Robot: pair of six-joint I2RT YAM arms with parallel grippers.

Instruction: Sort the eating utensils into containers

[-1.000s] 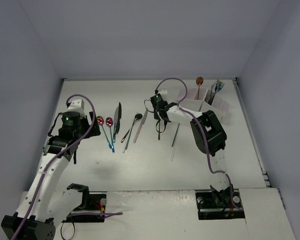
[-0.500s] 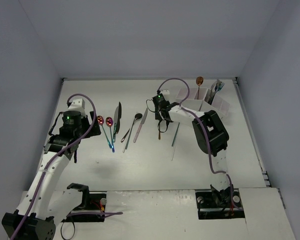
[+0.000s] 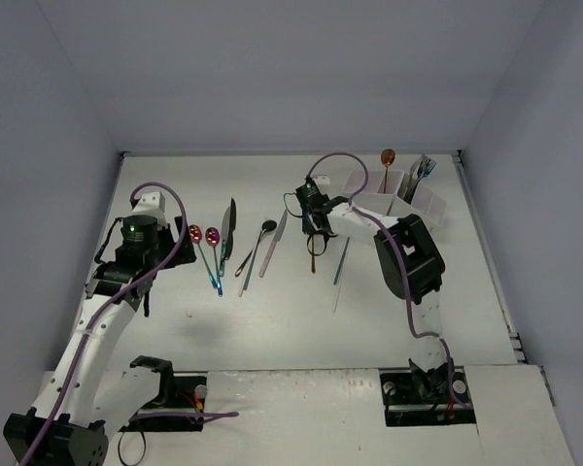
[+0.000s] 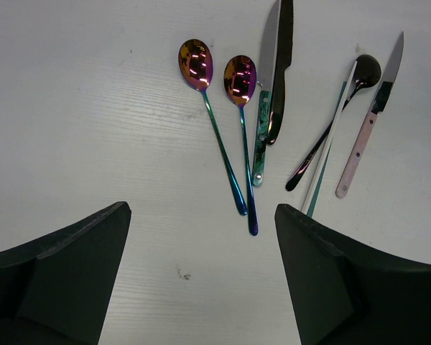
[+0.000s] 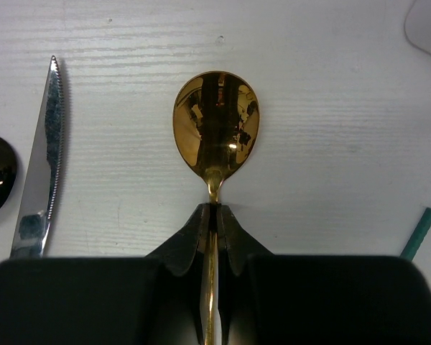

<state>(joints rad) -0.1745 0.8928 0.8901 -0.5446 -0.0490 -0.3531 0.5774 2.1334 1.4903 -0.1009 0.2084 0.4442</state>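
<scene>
My right gripper point(image 5: 217, 210) is shut on the neck of a gold spoon point(image 5: 216, 123), whose bowl points away from me just above the table; both show at mid table in the top view point(image 3: 314, 218). My left gripper point(image 4: 201, 244) is open and empty, above bare table near two rainbow spoons point(image 4: 196, 61) point(image 4: 240, 74). Beside them lie a black knife point(image 4: 284, 65), a green-handled knife point(image 4: 264, 93), a black spoon point(image 4: 365, 70) and a pink-handled knife point(image 4: 366, 136). The white containers point(image 3: 408, 202) stand at the far right.
A copper spoon point(image 3: 387, 157) and several other utensils point(image 3: 423, 170) stand in the containers. A teal stick point(image 3: 341, 262) lies right of the gold spoon, another point(image 4: 323, 180) by the black spoon. White walls enclose the table.
My right gripper has shifted slightly to the right with the gold spoon in it. The left arm has not moved.
</scene>
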